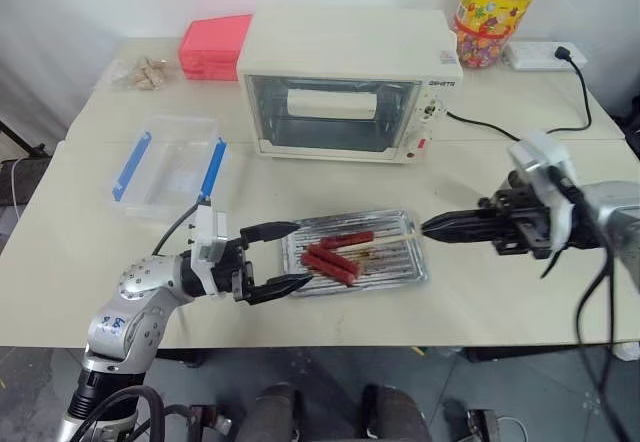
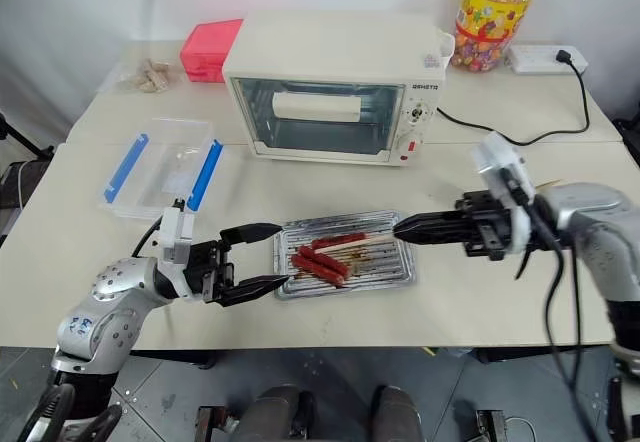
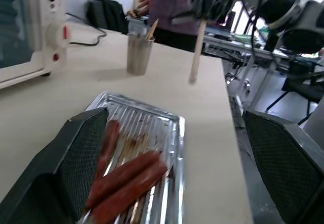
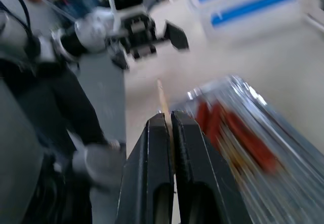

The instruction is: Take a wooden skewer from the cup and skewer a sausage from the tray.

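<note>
Wooden skewer (image 4: 162, 96) pinched in right hand (image 2: 402, 228), above tray (image 2: 395, 274)

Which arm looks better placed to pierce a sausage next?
Right, probably. The right gripper is shut on the wooden skewer, whose tip reaches over the tray toward the sausages. The left gripper is open at the tray's other end, holding nothing.

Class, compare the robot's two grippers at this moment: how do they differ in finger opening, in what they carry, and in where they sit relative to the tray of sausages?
The left gripper has its fingers spread wide; the right gripper has its fingers pressed shut.
The left gripper carries nothing; the right gripper pinches the wooden skewer, which reaches out over the tray.
The left gripper sits at the tray's left end by the sausages; the right gripper is at its right end.
Both point inward toward the tray.
</note>
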You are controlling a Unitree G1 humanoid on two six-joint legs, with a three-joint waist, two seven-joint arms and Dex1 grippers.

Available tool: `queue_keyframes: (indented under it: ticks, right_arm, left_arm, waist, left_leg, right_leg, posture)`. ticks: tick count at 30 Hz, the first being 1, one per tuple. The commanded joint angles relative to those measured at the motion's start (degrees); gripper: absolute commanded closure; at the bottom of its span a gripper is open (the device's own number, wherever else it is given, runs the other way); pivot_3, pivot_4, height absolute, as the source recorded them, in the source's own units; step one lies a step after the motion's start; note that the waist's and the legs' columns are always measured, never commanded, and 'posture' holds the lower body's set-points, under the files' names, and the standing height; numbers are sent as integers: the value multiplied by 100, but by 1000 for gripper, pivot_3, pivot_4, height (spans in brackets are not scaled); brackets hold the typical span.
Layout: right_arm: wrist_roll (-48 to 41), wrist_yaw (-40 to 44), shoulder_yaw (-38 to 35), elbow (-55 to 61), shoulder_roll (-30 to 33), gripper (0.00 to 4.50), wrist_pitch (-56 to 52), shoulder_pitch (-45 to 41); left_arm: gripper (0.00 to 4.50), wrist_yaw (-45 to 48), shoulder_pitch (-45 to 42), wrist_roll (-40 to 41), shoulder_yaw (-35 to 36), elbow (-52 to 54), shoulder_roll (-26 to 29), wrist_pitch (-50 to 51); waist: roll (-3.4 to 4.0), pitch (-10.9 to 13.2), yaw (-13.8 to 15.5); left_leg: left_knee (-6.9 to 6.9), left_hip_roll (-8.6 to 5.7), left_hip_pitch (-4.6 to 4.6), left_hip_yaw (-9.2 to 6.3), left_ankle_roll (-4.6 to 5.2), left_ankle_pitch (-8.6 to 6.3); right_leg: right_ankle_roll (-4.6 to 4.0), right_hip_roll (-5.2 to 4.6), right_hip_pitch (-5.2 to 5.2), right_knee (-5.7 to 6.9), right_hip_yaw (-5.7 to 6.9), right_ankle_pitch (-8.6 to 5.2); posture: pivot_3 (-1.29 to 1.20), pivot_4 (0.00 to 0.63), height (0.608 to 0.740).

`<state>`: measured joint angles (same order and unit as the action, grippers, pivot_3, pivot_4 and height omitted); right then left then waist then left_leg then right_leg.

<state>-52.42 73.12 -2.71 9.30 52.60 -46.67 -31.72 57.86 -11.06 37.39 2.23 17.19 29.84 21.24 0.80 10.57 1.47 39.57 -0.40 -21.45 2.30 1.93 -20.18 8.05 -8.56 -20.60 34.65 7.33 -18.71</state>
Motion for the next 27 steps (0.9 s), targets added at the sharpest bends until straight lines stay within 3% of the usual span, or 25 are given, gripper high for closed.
queue_keyframes:
  ticks: [1, 12, 16, 27]
  right_arm:
    - [-235, -276, -85, 340, -283, 4480, -199, -152]
    - [-226, -681, 155, 639, -1064, 4480, -417, -137]
    - [-135, -652, 204, 660, -1055, 4500, -394, -29]
    - [-138, -680, 204, 660, -1123, 4500, -413, 44]
  left_arm:
    - [0, -122, -50, 184, -25, 201, -113, 124]
    - [0, -128, -378, 414, -155, 250, -355, 462]
    - [822, -134, -369, 479, -131, 284, -349, 541]
    - [4065, -147, -235, 460, -209, 380, -398, 579]
  waist:
    - [0, 0, 0]
    - [-2, -1, -17]
    - [-2, -1, -13]
    - [-2, -1, -16]
  left_leg:
    - [1, -2, 0, -2, 0, 0]
    - [5, -1, 0, -6, 1, 0]
    - [5, -1, 0, -6, 1, 0]
    - [5, -2, 0, -5, 2, -1]
  right_leg:
    - [0, 0, 0, 1, -1, 0]
    - [0, 2, 0, 11, 1, 0]
    - [0, 2, 0, 11, 1, 0]
    - [0, 1, 0, 11, -1, 0]
  posture:
    - [0, 150, 740]
    - [0, 150, 740]
    - [0, 150, 740]
    - [0, 150, 740]
